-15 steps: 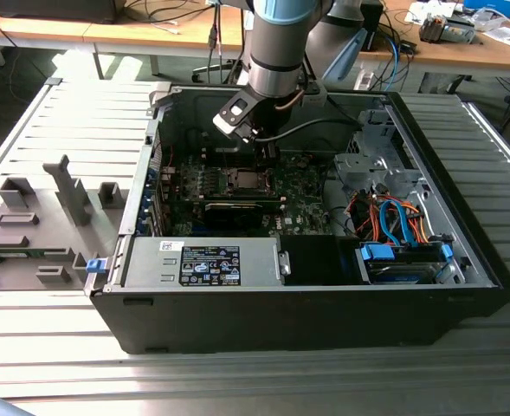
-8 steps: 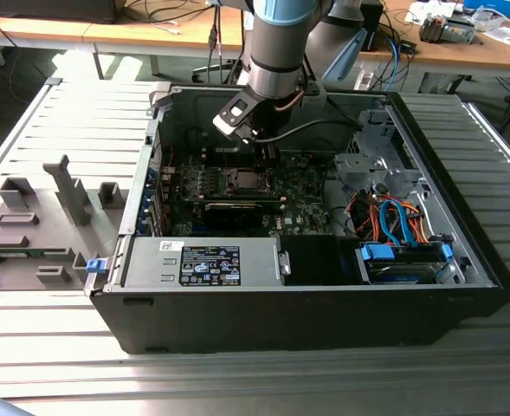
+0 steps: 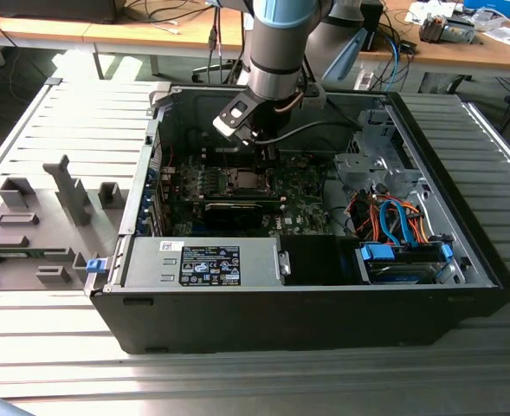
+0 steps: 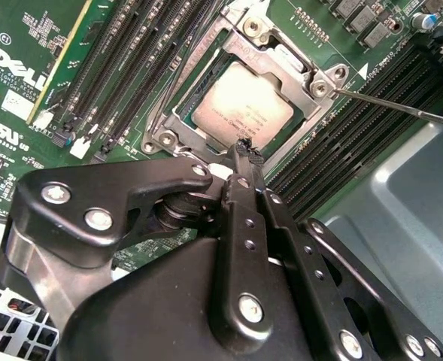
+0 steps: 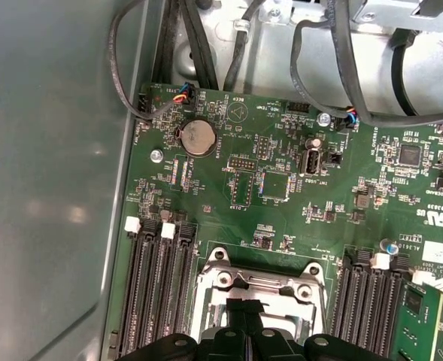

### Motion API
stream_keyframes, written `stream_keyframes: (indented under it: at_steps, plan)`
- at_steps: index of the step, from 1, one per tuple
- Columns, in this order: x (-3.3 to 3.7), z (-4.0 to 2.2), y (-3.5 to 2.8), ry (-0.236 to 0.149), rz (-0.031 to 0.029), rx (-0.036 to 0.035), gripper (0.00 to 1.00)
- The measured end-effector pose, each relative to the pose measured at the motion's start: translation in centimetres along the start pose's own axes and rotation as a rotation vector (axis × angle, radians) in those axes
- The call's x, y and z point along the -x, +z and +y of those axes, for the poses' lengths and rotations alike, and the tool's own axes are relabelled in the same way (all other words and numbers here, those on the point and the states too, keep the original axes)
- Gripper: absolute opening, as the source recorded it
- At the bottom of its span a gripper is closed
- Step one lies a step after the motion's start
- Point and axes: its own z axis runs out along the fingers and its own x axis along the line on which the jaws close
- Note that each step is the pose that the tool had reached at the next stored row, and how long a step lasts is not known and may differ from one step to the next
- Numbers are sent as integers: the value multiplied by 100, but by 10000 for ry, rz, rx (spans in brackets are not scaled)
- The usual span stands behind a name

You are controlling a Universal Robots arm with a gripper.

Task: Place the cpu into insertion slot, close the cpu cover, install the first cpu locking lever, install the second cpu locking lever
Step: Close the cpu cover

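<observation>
One pincer point(image 4: 244, 150), mine: fingers pressed together, nothing seen between them, tips just beside the edge of the insertion slot point(image 4: 165, 140). One cpu point(image 4: 240, 109): seated in that slot, just ahead of my pincer tips. One cpu cover point(image 4: 300, 120): lying flat around the cpu. One thin lever rod point(image 4: 390, 107): sticking out from the slot's corner, apart from the pincer. Memory slots point(image 4: 131, 68): flanking the slot on both sides.

A grey ribbed metal worktable point(image 3: 55, 347) of long slats fills the foreground, with bright glare along the exterior view's left. Behind it stand light wooden desks point(image 3: 151, 33) with loose dark cables point(image 3: 172, 24) trailing across them and a dark floor point(image 3: 125, 65) beneath.
</observation>
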Motion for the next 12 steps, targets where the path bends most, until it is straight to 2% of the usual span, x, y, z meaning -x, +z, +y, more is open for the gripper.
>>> stream_keyframes:
  at_steps: [12]
  plan:
    - [4, -9, 16, 0, 2, 2, 11]
